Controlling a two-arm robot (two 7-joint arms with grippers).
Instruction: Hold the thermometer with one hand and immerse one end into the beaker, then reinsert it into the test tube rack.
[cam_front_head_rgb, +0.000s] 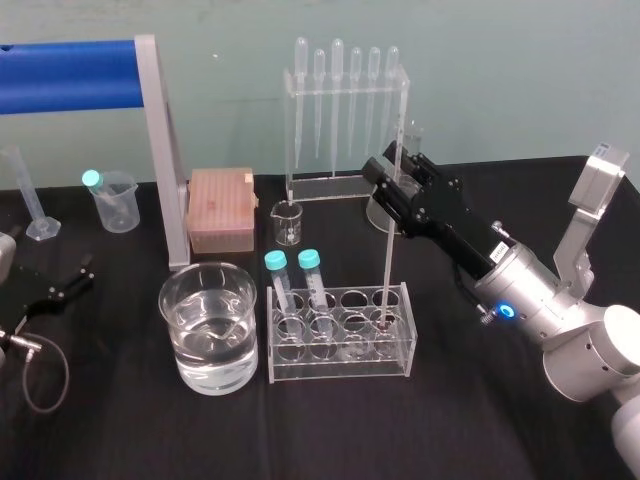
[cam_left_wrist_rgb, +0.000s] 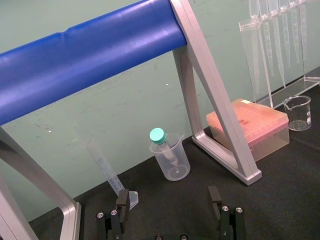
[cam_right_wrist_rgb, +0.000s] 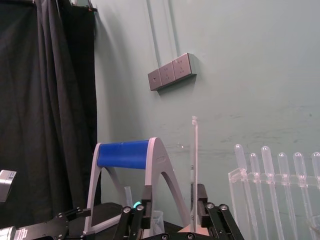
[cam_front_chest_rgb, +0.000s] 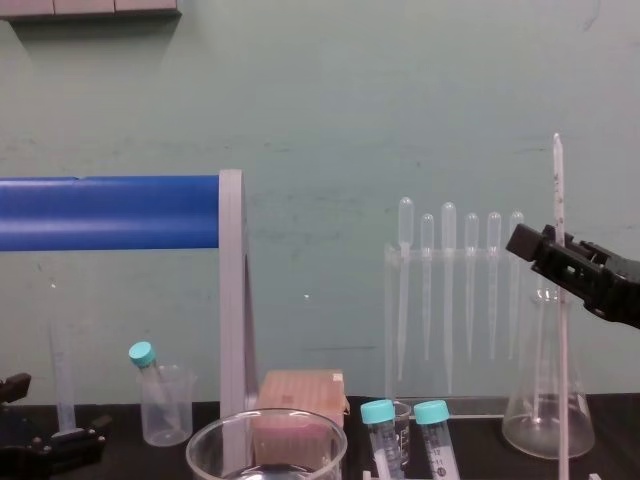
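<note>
The thermometer (cam_front_head_rgb: 390, 230) stands upright in a right-hand hole of the clear test tube rack (cam_front_head_rgb: 340, 362), its top rising above the pipettes behind. My right gripper (cam_front_head_rgb: 396, 165) surrounds its upper part. In the right wrist view the fingers stand apart, and the thermometer (cam_right_wrist_rgb: 194, 160) lies close against one finger (cam_right_wrist_rgb: 201, 196), with a wide gap to the other. The water-filled beaker (cam_front_head_rgb: 208, 325) sits left of the rack. My left gripper (cam_left_wrist_rgb: 168, 197) rests open at the table's left edge, holding nothing.
Two blue-capped tubes (cam_front_head_rgb: 295, 285) lean in the rack's left holes. Behind stand a pipette stand (cam_front_head_rgb: 345, 110), a small glass beaker (cam_front_head_rgb: 286, 222), a pink tip box (cam_front_head_rgb: 220, 208) and a conical flask (cam_front_chest_rgb: 548, 400). A blue-barred frame (cam_front_head_rgb: 160, 150), plastic beaker (cam_front_head_rgb: 115, 200) and graduated cylinder (cam_front_head_rgb: 30, 195) fill the back left.
</note>
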